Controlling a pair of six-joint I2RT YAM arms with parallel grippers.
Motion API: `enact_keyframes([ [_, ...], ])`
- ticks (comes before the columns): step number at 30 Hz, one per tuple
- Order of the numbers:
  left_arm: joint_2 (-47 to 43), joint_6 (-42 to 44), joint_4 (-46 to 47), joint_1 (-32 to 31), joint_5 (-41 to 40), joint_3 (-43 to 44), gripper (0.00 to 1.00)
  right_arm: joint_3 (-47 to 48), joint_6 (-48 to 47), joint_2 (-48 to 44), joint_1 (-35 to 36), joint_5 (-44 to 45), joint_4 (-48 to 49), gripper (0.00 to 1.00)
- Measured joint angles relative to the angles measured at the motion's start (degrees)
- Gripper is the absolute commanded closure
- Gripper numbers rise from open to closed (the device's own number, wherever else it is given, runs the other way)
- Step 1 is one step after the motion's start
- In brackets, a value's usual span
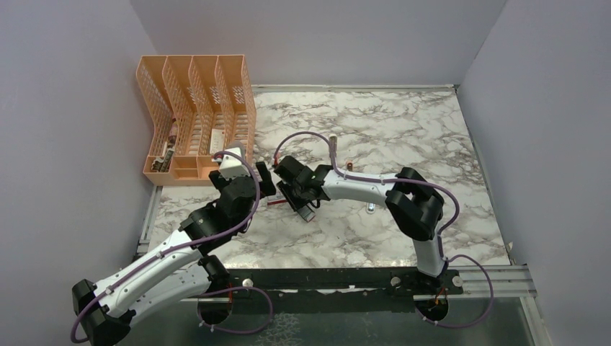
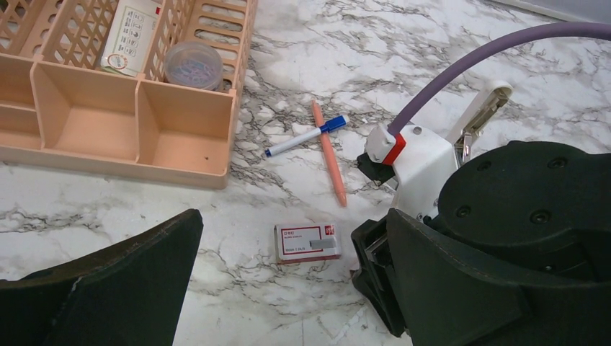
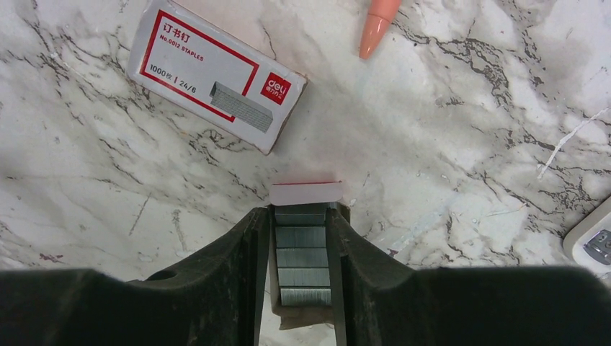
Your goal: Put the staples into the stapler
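My right claw [image 3: 301,213] is part open around the staples [image 3: 302,267], ready to pinch their long flanks through the paper tray [image 3: 306,193]. I judge this will keep the strips straight for feeding. Their long axis runs along my fingers, the far end aimed at the staple box [image 3: 216,79] on the bench [image 3: 447,144]. The stapler [image 3: 592,241] lies off to the right, only a corner showing. My left claw [image 2: 277,288] hangs wide open, holding nothing.

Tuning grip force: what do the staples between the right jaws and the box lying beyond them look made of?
The staples look like grey metal: dull sheen, fine ribbed strips. The box looks like thin printed cardboard: matte white face, red border, soft folded edges.
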Motion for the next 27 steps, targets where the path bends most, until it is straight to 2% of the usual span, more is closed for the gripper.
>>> enact_keyframes([
  [20, -1.66, -0.85, -0.24, 0.0, -0.68, 0.0, 0.01, 1.14, 0.61, 1.07, 0.72, 4.74, -0.42, 0.6],
  [21, -1.92, -0.9, -0.28, 0.0, -0.85, 0.0, 0.01, 1.14, 0.68, 1.07, 0.72, 4.76, -0.39, 0.61],
  [24, -2.54, -1.05, -0.42, 0.0, -1.2, 0.0, 0.01, 1.01, 1.18, 0.87, 0.72, 4.87, -0.35, 0.75],
  [27, -2.78, -1.07, -0.59, 0.0, -1.29, 0.0, 0.01, 0.83, 1.73, 0.46, 0.72, 5.29, -0.35, 0.8],
])
